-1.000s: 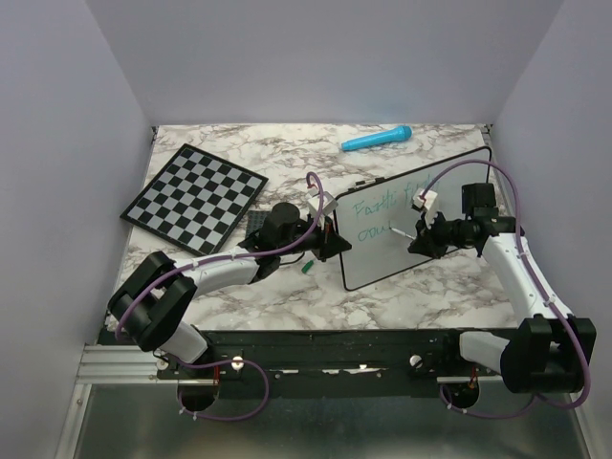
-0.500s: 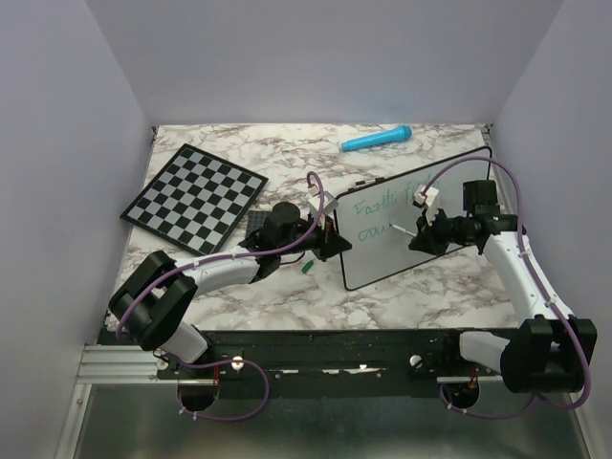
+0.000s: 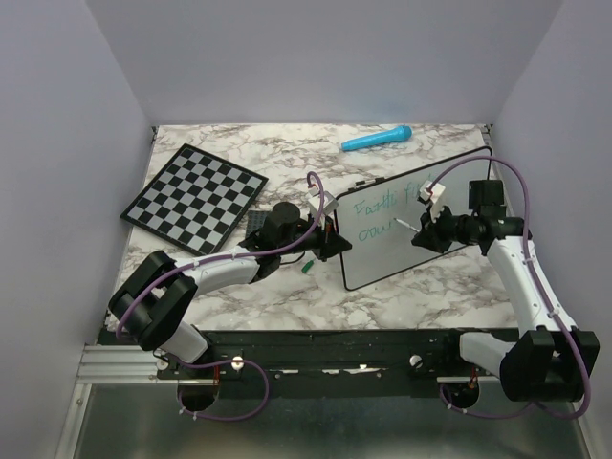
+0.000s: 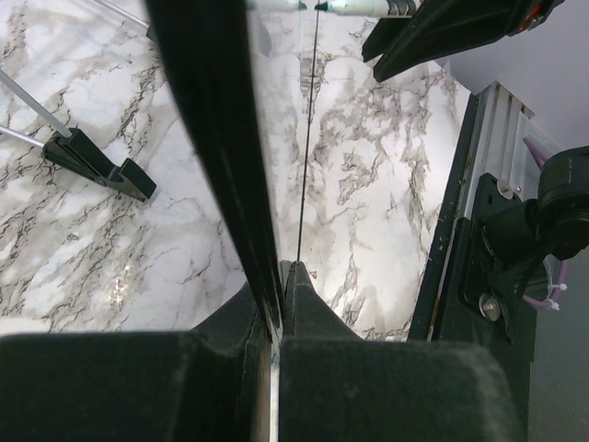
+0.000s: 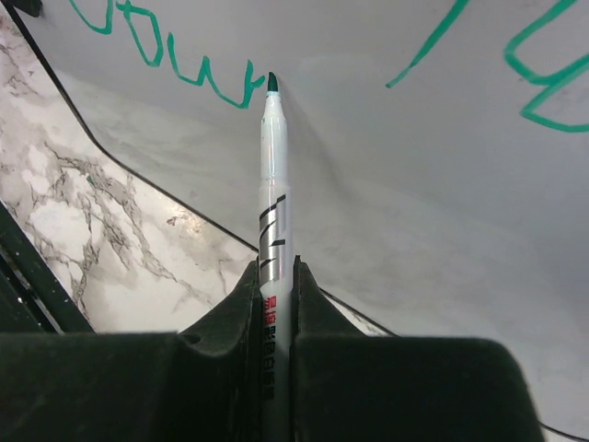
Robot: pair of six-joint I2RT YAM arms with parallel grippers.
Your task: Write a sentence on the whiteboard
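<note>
At the far left of the marbled bench (image 3: 287, 163) lies a black-and-white chessboard (image 3: 194, 199), flat and right beside a dark gridded pad. To its right the left end effector (image 4: 279, 276) is clenched on the left edge of the whiteboard (image 3: 382, 263), whose black frame runs edge-on between the two fingers in the left wrist view. A small green cap (image 3: 307, 269) lies on the bench just below that grip. The whiteboard stands tilted near the middle-right of the bench, its face toward the right arm. On it is the sentence (image 3: 378, 218), thin teal-green strokes in two lines on its left half. Beyond the board, near the far edge, lies a blue pen-shaped object (image 3: 376, 140). Furthest right, the right end effector (image 5: 274, 285) grasps a marker (image 5: 273, 184) by its barrel, and the green tip touches the board at the right end of the lower line.
</note>
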